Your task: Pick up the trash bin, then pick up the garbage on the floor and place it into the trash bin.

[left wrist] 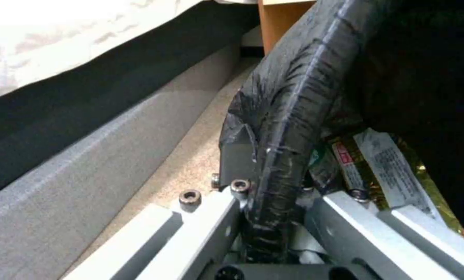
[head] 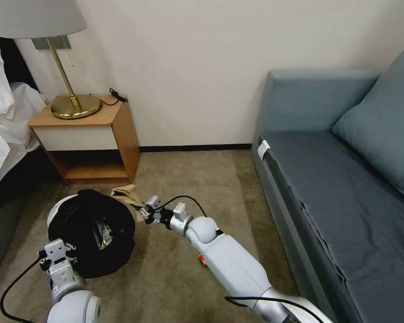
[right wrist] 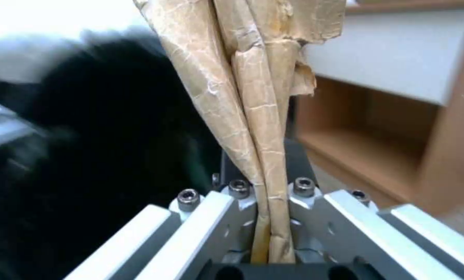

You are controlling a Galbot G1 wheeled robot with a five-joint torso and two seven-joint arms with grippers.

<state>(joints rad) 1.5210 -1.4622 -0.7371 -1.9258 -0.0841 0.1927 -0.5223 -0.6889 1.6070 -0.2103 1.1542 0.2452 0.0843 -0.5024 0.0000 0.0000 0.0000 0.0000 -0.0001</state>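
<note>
The trash bin, white with a black bag folded over its rim, sits on the carpet at lower left. My left gripper is shut on the bin's near rim; in the left wrist view the rim runs between the fingers of the left gripper. A black-and-yellow snack wrapper lies inside. My right gripper is shut on a crumpled brown paper bag, held just beside the bin's right rim. A small red piece of garbage lies on the carpet, partly behind the right arm.
A wooden nightstand with a brass lamp stands against the wall behind the bin. The bed runs along the left edge and a grey-blue sofa fills the right side. Open carpet lies between them.
</note>
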